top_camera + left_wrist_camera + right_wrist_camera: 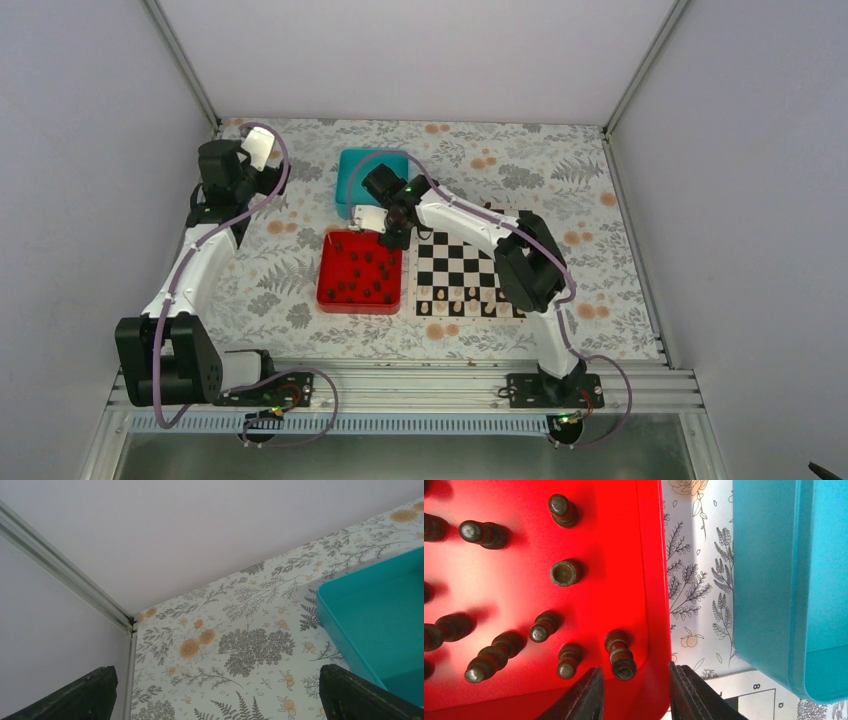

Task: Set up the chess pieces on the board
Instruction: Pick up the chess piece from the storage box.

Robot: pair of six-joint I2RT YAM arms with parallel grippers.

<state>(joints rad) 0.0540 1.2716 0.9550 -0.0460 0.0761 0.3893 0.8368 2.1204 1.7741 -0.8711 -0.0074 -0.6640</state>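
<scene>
Inside the red tray (326, 304), just left of the board (455, 262), the dark chess pieces (362, 272) lie scattered. The right wrist view shows several of them tipped on their sides. The board sits flat on the floral tabletop (290, 285), and pale pieces (452, 300) stand in the rows along its near edge.

The right end effector (634, 669) hangs low over the tray's far right corner. Its fingers are spread and grip nothing. 1 dark piece (620, 652) lies on its side with its end at the gap between the fingertips, and a sliver of red shows on either side of it. 1 finger (586, 697) is over the tray floor, and the other finger (694, 695) is past the tray's rim.

A teal box (360, 180) sits just beyond the tray's far edge, with a strip of tabletop between them.

The left arm is raised at the far left, well apart from tray and board. The left end effector (216, 669) is spread wide and empty, facing the tabletop's far left corner and the teal box.
</scene>
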